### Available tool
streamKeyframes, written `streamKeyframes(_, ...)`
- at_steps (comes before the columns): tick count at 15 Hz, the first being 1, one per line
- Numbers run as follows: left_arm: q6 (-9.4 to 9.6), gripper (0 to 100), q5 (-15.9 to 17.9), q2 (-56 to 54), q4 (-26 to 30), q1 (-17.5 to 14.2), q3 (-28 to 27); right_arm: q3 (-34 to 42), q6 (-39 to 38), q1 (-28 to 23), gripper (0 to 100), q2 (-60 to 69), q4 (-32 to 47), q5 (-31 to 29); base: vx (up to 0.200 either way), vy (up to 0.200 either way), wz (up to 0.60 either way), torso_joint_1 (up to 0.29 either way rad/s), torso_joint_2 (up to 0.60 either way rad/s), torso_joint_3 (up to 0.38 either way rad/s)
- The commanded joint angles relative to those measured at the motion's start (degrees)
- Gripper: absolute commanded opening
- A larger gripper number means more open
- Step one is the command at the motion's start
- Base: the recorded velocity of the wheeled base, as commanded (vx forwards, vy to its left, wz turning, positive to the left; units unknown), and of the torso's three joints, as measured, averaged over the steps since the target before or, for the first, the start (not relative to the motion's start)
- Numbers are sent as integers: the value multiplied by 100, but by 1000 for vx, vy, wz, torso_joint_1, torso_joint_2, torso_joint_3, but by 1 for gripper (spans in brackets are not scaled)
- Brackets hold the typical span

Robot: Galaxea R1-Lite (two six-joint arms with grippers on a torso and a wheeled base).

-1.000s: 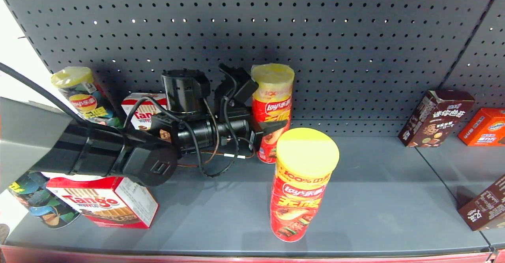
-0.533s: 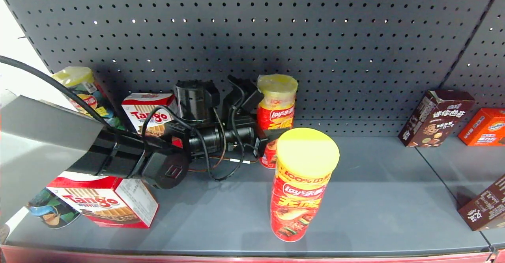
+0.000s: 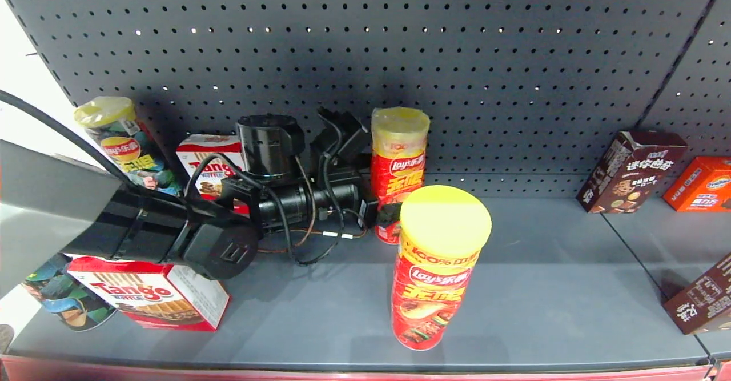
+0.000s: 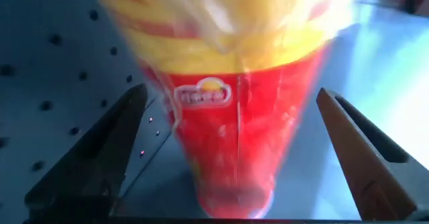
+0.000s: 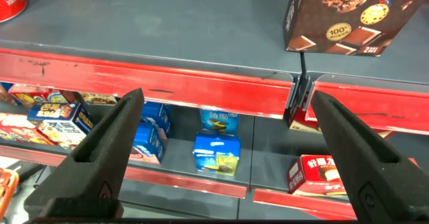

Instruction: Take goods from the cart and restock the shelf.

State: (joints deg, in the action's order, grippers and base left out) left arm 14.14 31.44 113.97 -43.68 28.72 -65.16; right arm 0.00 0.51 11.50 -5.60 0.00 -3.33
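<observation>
- The shelf board point(image 3: 542, 289) is seen as smooth, matt grey painted metal.
- The back panel point(image 3: 457, 55) is made of the same matt grey sheet metal, perforated with rows of small holes.
- The rear chip can point(image 3: 398, 158) is wrapped in a glossy printed label, and its top is covered by a wrinkled, translucent yellow lid.
- The front chip can point(image 3: 434, 289), at 6 o'clock from it, is capped with a smooth, matt yellow plastic lid.
- The wafer box point(image 3: 151, 298), at 8 o'clock in the head view, is formed of glossy printed card.
- The brown box point(image 3: 628, 169), at 3 o'clock, is finished in glossy card.
- The left gripper point(image 4: 229, 93) is fitted with matt black plastic fingers point(image 4: 100, 157).
- The red edge strip point(image 5: 167, 83) is coated glossy and marked by dark scuffs.
</observation>
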Motion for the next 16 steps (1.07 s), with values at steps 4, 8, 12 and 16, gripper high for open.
streamKeyframes(4,89,100,-173,-1219,0,-42,1128,0,2,2,100,-12,0,-1,0,0,0,0,0,0)
streamKeyframes(8,335,100,-498,-1465,9,-200,1612,0,2,2,100,-12,0,-1,0,0,0,0,0,0)
streamKeyframes(12,309,100,-727,-1413,0,-244,1550,0,2,2,100,-12,0,-1,0,0,0,0,0,0)
streamKeyframes(16,291,100,-964,-1087,0,-244,1322,0,2,2,100,-12,0,-1,0,0,0,0,0,0)
